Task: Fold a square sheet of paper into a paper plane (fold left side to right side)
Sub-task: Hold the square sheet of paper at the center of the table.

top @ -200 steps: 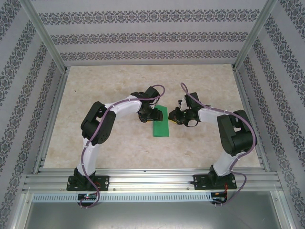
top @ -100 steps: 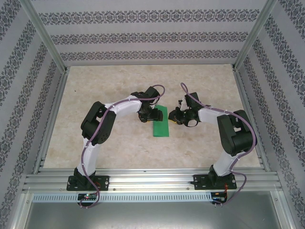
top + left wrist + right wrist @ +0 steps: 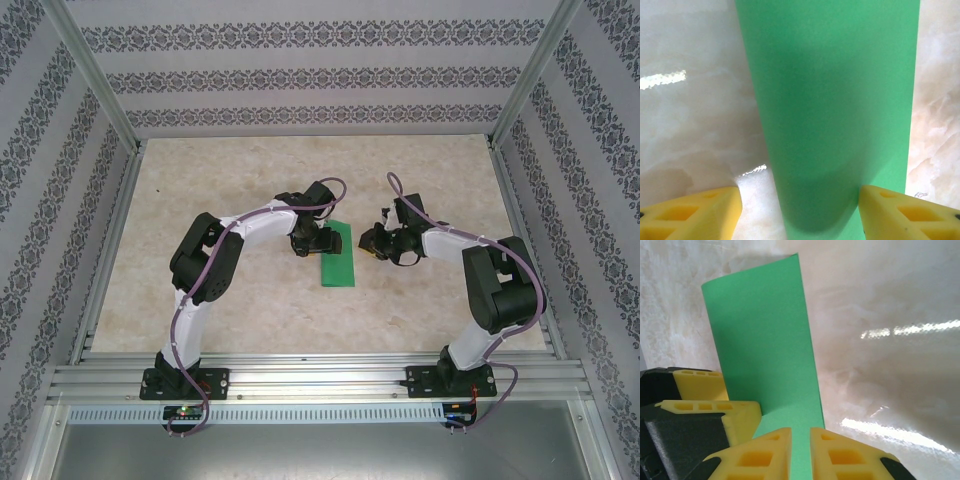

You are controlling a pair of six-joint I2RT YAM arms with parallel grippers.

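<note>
Green and folded narrow, the square sheet of paper (image 3: 338,258) lies mid-table (image 3: 230,180), clear of every edge. The left gripper (image 3: 318,242) is spread wide astride its left edge. The right gripper (image 3: 372,243), just beside the paper's right edge, has fingers nearly together; I cannot tell whether they pinch paper.

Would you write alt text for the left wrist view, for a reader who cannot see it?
Bright green paper runs up the frame across a pale marbled table. The left gripper is open, a yellow fingertip in each bottom corner, with the paper's left edge between them.
</note>
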